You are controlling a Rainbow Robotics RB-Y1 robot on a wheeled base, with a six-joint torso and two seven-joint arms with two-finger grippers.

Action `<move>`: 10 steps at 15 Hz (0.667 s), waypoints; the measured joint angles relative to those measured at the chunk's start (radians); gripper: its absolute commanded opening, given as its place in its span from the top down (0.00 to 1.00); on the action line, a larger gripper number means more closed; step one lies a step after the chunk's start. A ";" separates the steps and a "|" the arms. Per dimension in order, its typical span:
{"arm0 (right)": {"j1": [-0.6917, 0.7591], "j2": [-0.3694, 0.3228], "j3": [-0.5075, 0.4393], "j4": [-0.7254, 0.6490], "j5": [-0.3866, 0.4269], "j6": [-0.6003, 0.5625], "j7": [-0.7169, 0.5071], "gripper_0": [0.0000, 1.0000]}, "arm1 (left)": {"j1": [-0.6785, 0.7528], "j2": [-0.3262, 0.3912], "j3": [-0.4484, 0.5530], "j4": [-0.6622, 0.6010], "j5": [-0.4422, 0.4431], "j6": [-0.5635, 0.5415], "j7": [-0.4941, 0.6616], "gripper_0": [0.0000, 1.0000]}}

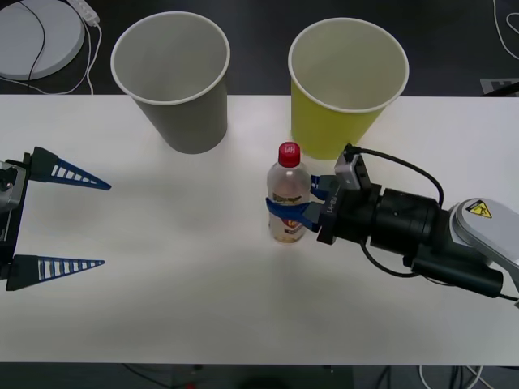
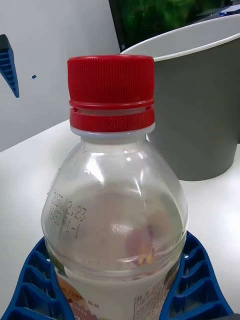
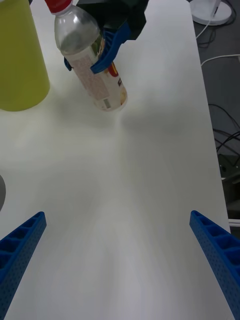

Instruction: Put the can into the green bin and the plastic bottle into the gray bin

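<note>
The plastic bottle (image 1: 286, 194) is held upright above the white bench (image 1: 186, 275), clasped at its label between the blue fingers of the right gripper (image 1: 298, 203), whose arm reaches in level from the side. Beyond those fingers stand the gray bin (image 1: 174, 77) and green bin (image 1: 345, 85). The left gripper (image 1: 61, 219) hangs well apart, fingers spread wide.

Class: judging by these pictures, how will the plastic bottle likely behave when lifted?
The plastic bottle looks nearly empty, so probably light. Its thin clear wall may dent under the right gripper, whose fingers close around its middle. Tall, narrow and upright above the table, it could tip if nudged.
</note>
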 measured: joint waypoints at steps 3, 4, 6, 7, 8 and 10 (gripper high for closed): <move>0.006 -0.045 -0.030 -0.046 0.058 0.001 -0.120 1.00 | 0.000 0.000 0.000 0.000 0.000 0.000 0.000 0.00; 0.013 -0.060 -0.048 -0.066 0.089 0.001 -0.168 1.00 | 0.000 0.000 0.000 0.000 0.000 0.000 0.000 0.00; 0.038 -0.091 -0.096 -0.121 0.167 0.001 -0.273 1.00 | 0.000 0.000 0.000 0.000 0.000 0.000 0.000 0.00; 0.052 -0.108 -0.119 -0.152 0.208 0.001 -0.330 1.00 | 0.000 0.000 0.000 0.000 0.000 0.000 0.000 0.00; 0.066 -0.124 -0.140 -0.184 0.245 0.001 -0.383 1.00 | 0.000 0.000 0.000 0.000 0.000 0.000 0.000 0.00; 0.093 -0.158 -0.173 -0.255 0.320 0.001 -0.486 1.00 | 0.000 0.000 0.000 0.000 0.000 0.000 0.000 0.00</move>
